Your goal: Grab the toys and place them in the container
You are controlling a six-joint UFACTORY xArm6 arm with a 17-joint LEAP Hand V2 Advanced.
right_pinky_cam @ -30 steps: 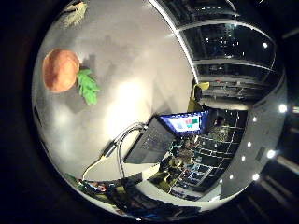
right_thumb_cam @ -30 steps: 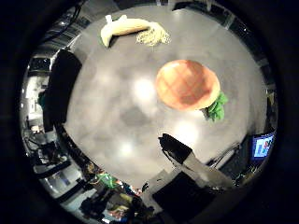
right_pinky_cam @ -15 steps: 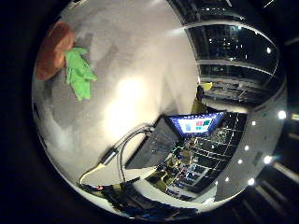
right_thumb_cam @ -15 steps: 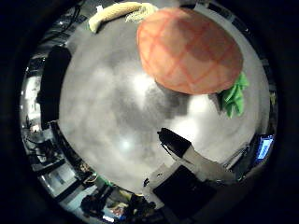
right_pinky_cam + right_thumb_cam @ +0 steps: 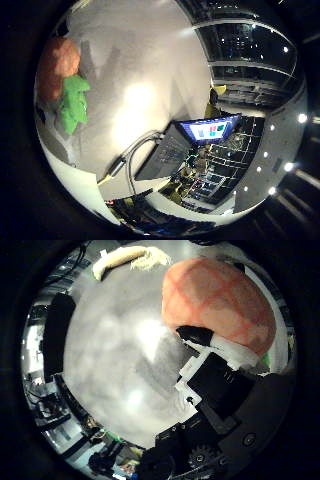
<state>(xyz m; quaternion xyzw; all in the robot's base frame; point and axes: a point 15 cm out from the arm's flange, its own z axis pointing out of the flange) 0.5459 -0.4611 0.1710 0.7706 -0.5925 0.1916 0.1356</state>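
Observation:
An orange plush toy with a criss-cross pattern [image 5: 215, 300] lies on the grey table [image 5: 110, 350] and fills much of the thumb side view, close to the palm. In the little finger side view its orange body [image 5: 58, 65] and green leaves [image 5: 70, 105] show. My right hand [image 5: 225, 380] reaches in with white and black fingers curled, one dark fingertip [image 5: 195, 335] pressed on the toy. A yellow toy with a pale fringe [image 5: 120, 260] lies further off on the table.
A black object [image 5: 62, 325] stands at the table's edge. A laptop with a lit screen [image 5: 205, 130] sits on the table away from the toys, with shelves and clutter past the edge.
The palm has come down onto the orange toy, which now looks much larger. The fingers, clear of the toy before, have curled in onto the toy.

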